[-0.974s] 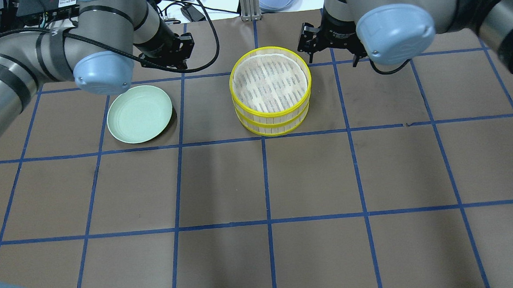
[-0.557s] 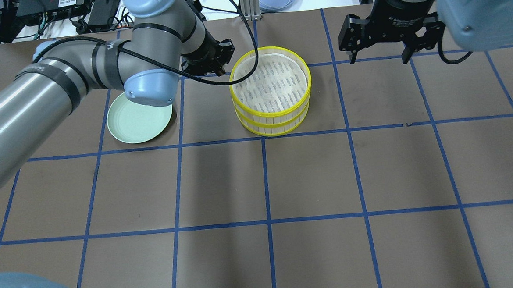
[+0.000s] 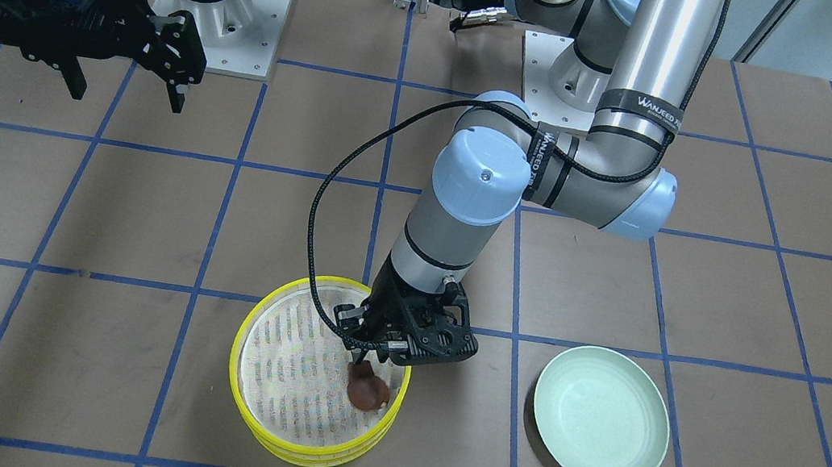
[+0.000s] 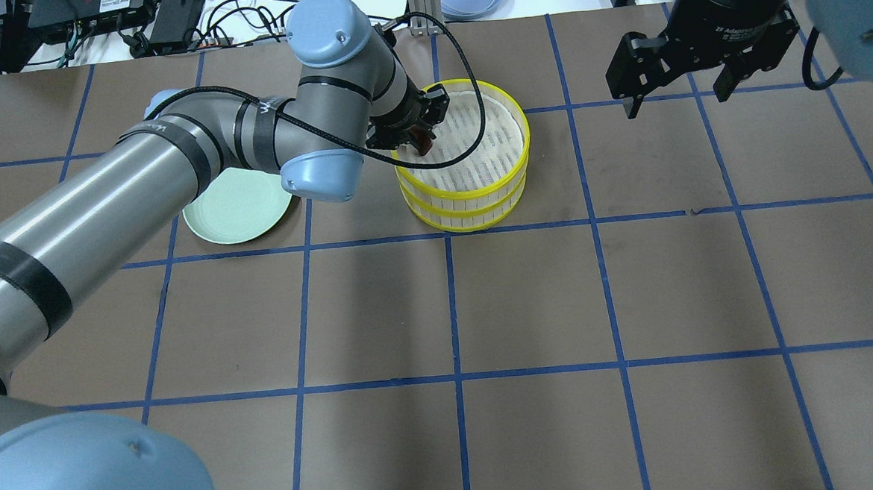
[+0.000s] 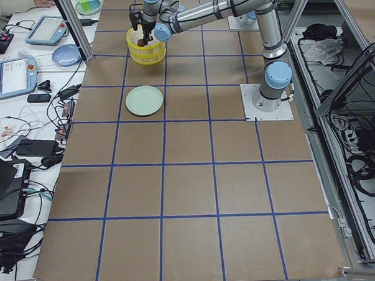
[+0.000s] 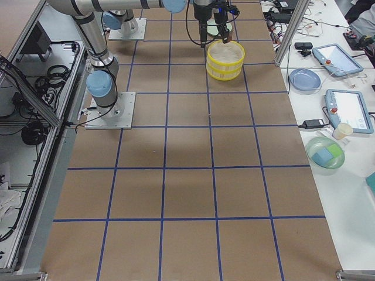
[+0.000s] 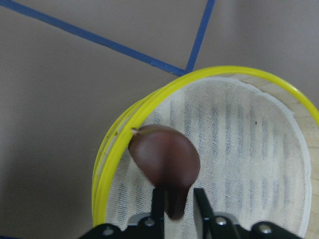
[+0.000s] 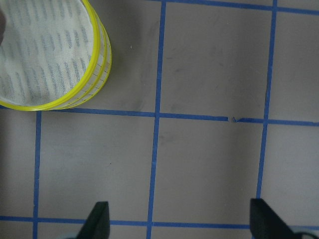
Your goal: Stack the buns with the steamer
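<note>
Over steamer [image 4: 473, 195] top tier by rim, L tool [image 7: 175, 199] pinching brown bun [image 7: 167, 162], R tool [image 4: 675, 105] spread, well apart.

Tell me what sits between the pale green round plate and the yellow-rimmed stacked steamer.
Nothing: in the front-facing view only bare brown table with one blue tape line separates the yellow-rimmed steamer from the pale green plate.

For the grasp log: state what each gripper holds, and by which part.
The left gripper pinches the dark reddish-brown bun by its narrow end, over the steamer. The right gripper is open and holds nothing.
</note>
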Motion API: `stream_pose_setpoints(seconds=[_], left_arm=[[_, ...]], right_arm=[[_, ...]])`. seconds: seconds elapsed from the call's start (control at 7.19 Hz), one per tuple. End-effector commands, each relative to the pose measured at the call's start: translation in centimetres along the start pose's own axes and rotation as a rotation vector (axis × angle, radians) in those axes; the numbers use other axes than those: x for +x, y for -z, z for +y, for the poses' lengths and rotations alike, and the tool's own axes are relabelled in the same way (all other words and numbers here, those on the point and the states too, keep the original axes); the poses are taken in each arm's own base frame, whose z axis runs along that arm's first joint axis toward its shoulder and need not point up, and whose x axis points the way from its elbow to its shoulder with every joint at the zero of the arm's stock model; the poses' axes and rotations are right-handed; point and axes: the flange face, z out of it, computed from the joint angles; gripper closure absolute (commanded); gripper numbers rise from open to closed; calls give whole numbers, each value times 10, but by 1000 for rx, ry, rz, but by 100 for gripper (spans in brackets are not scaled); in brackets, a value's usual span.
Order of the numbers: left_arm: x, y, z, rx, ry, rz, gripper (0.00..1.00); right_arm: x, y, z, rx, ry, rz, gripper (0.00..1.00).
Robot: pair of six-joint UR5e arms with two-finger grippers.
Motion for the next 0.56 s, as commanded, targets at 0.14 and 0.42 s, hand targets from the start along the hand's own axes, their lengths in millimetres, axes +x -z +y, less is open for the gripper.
stream_pose_setpoints(seconds=[0.14,0.42], left_arm=[[4,14,0,7,22,14,0],[-22,57,-28,20,-111,-102,0]], right_arm=[[-2,11,-6,93,-8,0,0],[-10,15,-4,102,-11,-75,0]])
